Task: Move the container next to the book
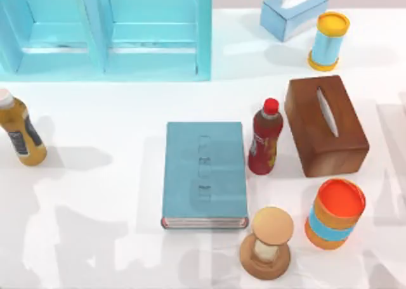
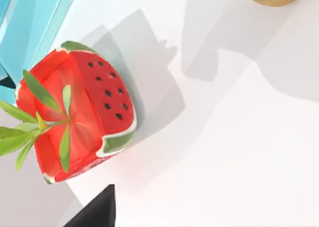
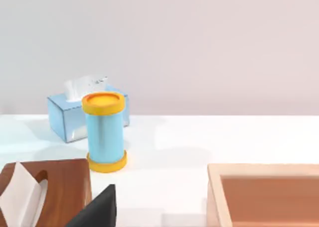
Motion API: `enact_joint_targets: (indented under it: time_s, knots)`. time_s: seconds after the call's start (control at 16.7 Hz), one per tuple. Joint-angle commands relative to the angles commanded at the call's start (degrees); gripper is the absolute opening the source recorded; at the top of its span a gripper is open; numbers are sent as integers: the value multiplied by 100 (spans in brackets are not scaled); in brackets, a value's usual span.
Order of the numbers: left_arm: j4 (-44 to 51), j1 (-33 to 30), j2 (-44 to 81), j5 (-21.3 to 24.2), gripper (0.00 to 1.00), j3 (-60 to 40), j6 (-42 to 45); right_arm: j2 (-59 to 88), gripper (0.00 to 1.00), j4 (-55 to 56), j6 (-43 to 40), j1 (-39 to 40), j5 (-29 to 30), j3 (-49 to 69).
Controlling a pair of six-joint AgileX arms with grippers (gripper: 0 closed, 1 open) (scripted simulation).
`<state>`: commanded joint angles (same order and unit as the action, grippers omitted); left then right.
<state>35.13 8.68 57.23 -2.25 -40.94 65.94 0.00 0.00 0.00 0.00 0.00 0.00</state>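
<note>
— Book (image 1: 204, 173) first: where is it lying?
— It is lying flat at the middle of the white table (image 1: 101, 194). A red bottle (image 1: 265, 137) is standing just beside its right edge, and a wooden hourglass (image 1: 266, 243) is standing near its lower right corner in the top view.
— And the container?
— I am not managing to tell where it is sitting.
— What are the grippers doing?
— A dark edge of the left gripper (image 2: 97, 212) is hanging above a watermelon-shaped planter (image 2: 75, 115). The right gripper (image 3: 97, 209) is hanging by the brown tissue box (image 3: 45, 192), facing the light-blue can (image 3: 104, 132). Apart or together, I cannot tell for either.
</note>
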Motion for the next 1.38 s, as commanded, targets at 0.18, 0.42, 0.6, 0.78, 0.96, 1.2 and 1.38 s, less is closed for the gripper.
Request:
enact_joint_targets:
  time_s: [0.18,0.42,0.6,0.78,0.96,1.2,1.38]
  knots:
    - [926,548,1214,7,100,-930,1723,0,100,0,0,0,0,0]
    - [1992,1445,2387,49,100,-1917,3731,0,100,0,0,0,0,0]
    - [2611,2104,2958,96,100,-2465,4924,0,100,0,0,0,0,0]
    - [3064,2678,3296,153,100,-2846,5824,0,100,0,0,0,0,0]
    - [3364,3115,3467,198,100,-3079,6442,0,100,0,0,0,0,0]
    - [3511,3341,3535,225,100,-3185,6734,0,100,0,0,0,0,0]
    - [3511,3341,3535,225,100,-3185,6734,0,100,0,0,0,0,0]
